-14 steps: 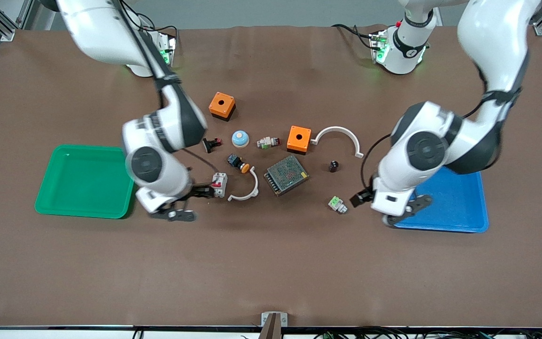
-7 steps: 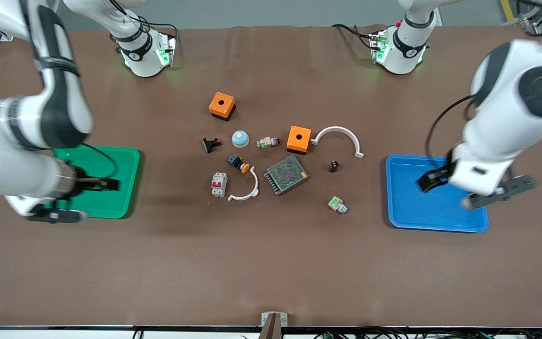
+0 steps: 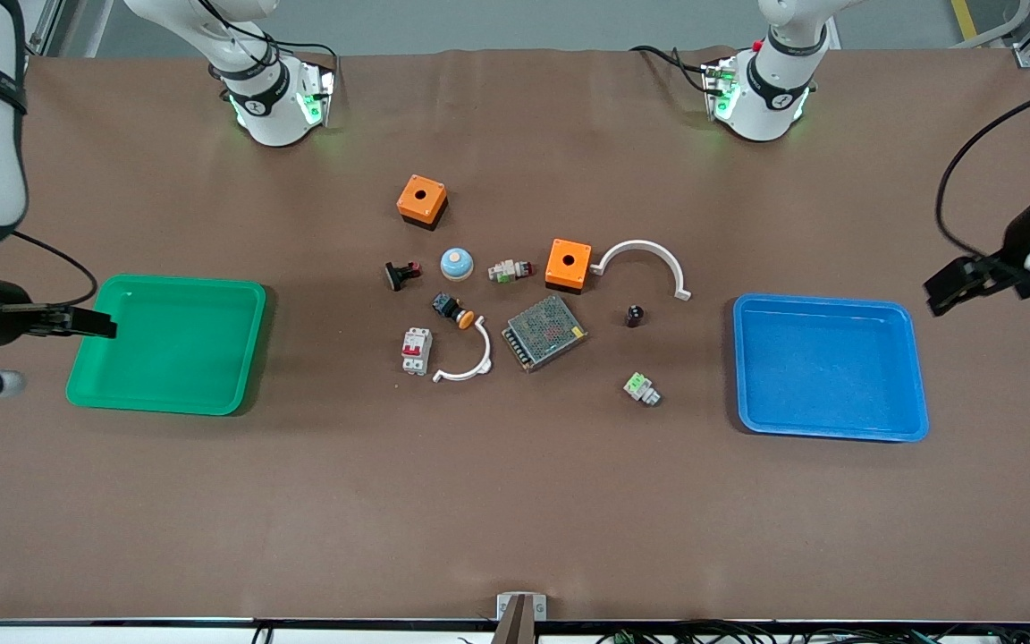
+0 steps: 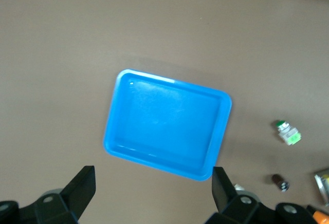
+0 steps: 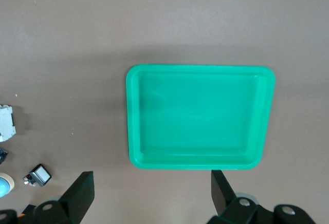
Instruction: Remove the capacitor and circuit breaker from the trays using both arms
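Item: capacitor (image 3: 635,315) lying on the table between the mesh box (image 3: 544,333) and blue tray (image 3: 830,368); breaker (image 3: 416,351) lying nearer the green tray (image 3: 166,344); both trays holding nothing. Left gripper (image 4: 153,193) and right gripper (image 5: 151,196) hanging released, empty, high over the table ends. Judgement: removal looking complete; nothing calling for another pick.

Two orange boxes (image 3: 422,201), a mesh-topped power supply (image 3: 544,332), two white arcs (image 3: 645,259).
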Available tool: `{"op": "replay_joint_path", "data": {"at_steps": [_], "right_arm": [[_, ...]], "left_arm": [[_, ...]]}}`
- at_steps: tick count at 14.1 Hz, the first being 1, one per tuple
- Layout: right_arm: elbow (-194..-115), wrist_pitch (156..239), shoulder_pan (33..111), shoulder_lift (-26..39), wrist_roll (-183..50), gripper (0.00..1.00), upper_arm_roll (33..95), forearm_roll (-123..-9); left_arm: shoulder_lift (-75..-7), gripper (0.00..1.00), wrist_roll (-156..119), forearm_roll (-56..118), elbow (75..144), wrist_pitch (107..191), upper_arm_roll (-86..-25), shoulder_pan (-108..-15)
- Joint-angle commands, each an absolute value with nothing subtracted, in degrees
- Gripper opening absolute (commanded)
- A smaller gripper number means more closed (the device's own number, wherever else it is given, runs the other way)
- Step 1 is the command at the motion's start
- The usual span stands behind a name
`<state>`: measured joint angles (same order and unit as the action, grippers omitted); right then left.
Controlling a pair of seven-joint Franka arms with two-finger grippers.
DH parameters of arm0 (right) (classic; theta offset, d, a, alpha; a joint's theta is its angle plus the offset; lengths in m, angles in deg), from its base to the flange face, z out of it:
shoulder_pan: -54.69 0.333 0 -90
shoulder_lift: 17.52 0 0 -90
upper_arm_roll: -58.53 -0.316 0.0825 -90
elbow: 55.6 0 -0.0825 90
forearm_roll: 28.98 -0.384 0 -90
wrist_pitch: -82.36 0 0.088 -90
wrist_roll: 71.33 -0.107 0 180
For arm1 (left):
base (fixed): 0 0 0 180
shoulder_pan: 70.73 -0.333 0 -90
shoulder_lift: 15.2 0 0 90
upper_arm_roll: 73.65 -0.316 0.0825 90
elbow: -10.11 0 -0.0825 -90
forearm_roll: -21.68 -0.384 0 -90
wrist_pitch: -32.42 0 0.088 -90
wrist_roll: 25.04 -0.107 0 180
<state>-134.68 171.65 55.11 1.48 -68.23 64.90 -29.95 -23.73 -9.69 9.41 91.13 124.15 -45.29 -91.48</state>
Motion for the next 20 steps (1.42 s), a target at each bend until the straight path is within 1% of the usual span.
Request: {"op": "replay_joint_path", "data": {"at_steps": [1, 3, 5, 7, 8, 10, 11, 15, 20], "right_arm": [[-132.68, 170.6, 53.9, 1.2, -67.81, 1.0, 63.89, -28.71], [-133.29, 169.9, 53.99, 0.94, -67.99, 1.0, 63.8, -29.67], [-134.52, 169.2, 53.81, -0.55, -67.81, 1.0, 63.89, -29.68], [-140.38, 171.99, 53.72, -5.37, -67.72, 1.0, 63.89, -29.33], [-144.07, 173.49, 53.72, -8.18, -67.72, 1.0, 63.89, -29.15], [-149.62, 176.13, 53.81, -12.75, -67.64, 1.0, 63.89, -29.06], [-150.43, 176.05, 53.81, -13.82, -67.64, 1.0, 63.89, -28.98], [-151.66, 175.17, 53.72, -16.72, -67.46, 1.0, 63.8, -28.28], [-151.92, 173.41, 53.81, -19.27, -67.46, 1.0, 63.8, -28.19]], "left_arm": [[-19.08, 1.0, -15.61, 13.92, 92.11, 121.72, -59.61, -80.8], [-17.31, 1.0, -20.44, 16.92, 92.63, 120.23, -66.59, -76.54], [-15.38, 1.0, -21.87, 17.19, 93.94, 118.47, -68.81, -74.6], [-13.8, 1.0, -22.57, 17.37, 95.62, 118.38, -72.23, -71.97], [-13.09, 1.0, -22.75, 18.68, 96.76, 118.38, -72.68, -72.04], [-12.39, 1.0, -22.75, 20.62, 97.29, 118.38, -72.42, -72.75], [-11.95, 1.0, -22.66, 20.97, 98.16, 118.38, -72.25, -72.57], [-9.49, 1.0, -22.66, 20.97, 100.19, 117.85, -70.41, -72.4], [-9.66, 1.0, -22.57, 20.97, 102.65, 118.2, -67.77, -72.31]]}}
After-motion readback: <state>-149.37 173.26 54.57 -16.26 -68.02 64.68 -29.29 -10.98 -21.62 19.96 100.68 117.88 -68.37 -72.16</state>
